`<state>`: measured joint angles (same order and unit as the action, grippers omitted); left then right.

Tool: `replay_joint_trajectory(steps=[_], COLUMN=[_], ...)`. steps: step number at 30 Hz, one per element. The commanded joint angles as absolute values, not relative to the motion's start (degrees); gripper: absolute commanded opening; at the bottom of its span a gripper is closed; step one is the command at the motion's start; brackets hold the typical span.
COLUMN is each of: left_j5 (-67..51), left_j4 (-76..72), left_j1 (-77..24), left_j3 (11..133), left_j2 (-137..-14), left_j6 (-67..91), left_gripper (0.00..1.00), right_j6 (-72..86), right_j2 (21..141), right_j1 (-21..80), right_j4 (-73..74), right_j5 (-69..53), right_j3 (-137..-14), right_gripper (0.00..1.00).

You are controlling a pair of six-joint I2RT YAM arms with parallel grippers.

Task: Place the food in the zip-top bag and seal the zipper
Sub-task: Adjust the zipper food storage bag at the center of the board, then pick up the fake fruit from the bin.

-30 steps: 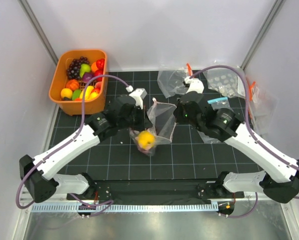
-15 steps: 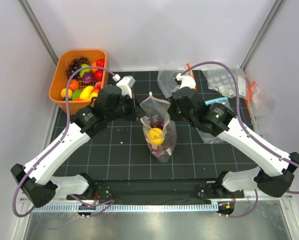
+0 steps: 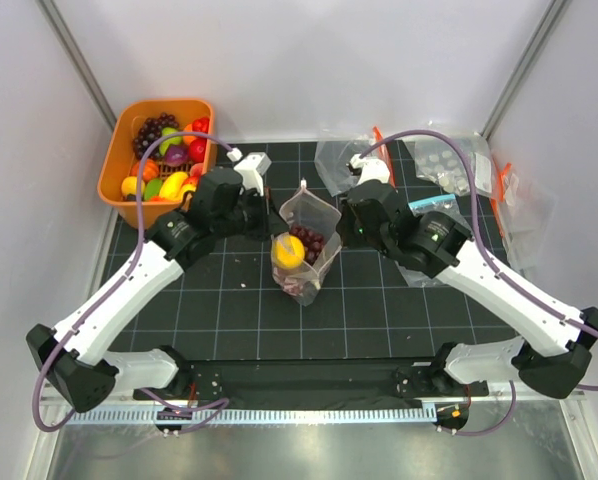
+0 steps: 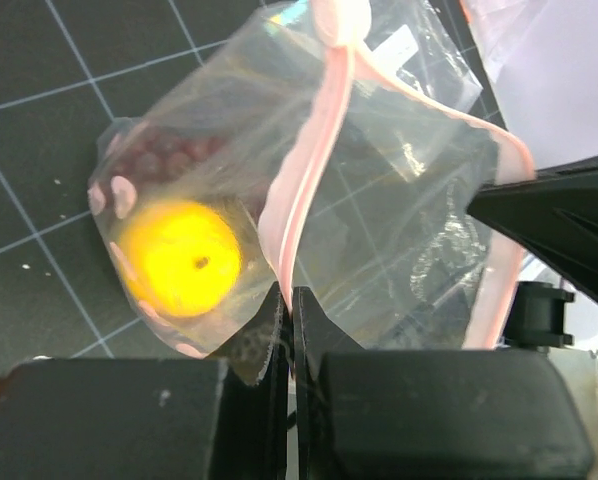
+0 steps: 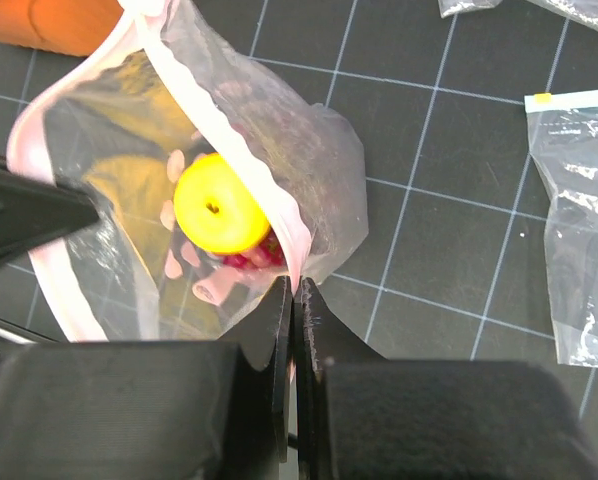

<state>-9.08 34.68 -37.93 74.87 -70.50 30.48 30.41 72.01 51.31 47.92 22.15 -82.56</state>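
The zip-top bag [image 3: 306, 250] hangs between my two grippers above the mat, its mouth spread open. My left gripper [image 3: 275, 216] is shut on the pink zipper [image 4: 311, 180] at one end of the mouth. My right gripper [image 3: 336, 224] is shut on the zipper [image 5: 247, 165] at the other end. Inside the bag lie food pieces: a yellow lemon [image 3: 289, 250] and purple grapes [image 3: 310, 240]. In the left wrist view, the left gripper [image 4: 287, 298] pinches the strip beside the lemon [image 4: 179, 255]. The right gripper [image 5: 293, 290] does the same just below the lemon [image 5: 219, 205].
An orange tub [image 3: 114, 165] with several more toy fruits stands at the back left. Other clear bags [image 3: 341, 160] [image 3: 449, 165] lie at the back right, one with a blue strip [image 3: 434, 204]. White walls close in the mat on three sides.
Both grippers kept their hold while the left one moved away from the bases. The bag went from lying slanted to hanging, and its mouth is spread wider. The lemon swung right, then left.
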Motion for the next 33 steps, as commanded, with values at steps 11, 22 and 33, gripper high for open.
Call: replay_joint_trajectory(steps=[11, 22, 33], left_j5=[-20.99, -16.02, -19.33], left_j4=[32.0, 30.58, 34.03], left_j1=[-35.6, -33.58, -7.93], left_j3=[78.4, 74.8, 87.0], left_j2=[-72.76, -72.34, -79.09], left_j6=[31.99, 32.26, 34.7], left_gripper=[0.0, 0.7, 0.91], right_j6=[28.22, 27.51, 30.5], right_j2=[69.43, 73.3, 67.24], right_j1=[51.59, 51.33, 50.27], right_j4=[51.32, 49.49, 44.22], right_j5=[27.95, 27.42, 26.11], right_j3=[-91.66, -89.15, -75.33], right_gripper=[0.01, 0.01, 0.01])
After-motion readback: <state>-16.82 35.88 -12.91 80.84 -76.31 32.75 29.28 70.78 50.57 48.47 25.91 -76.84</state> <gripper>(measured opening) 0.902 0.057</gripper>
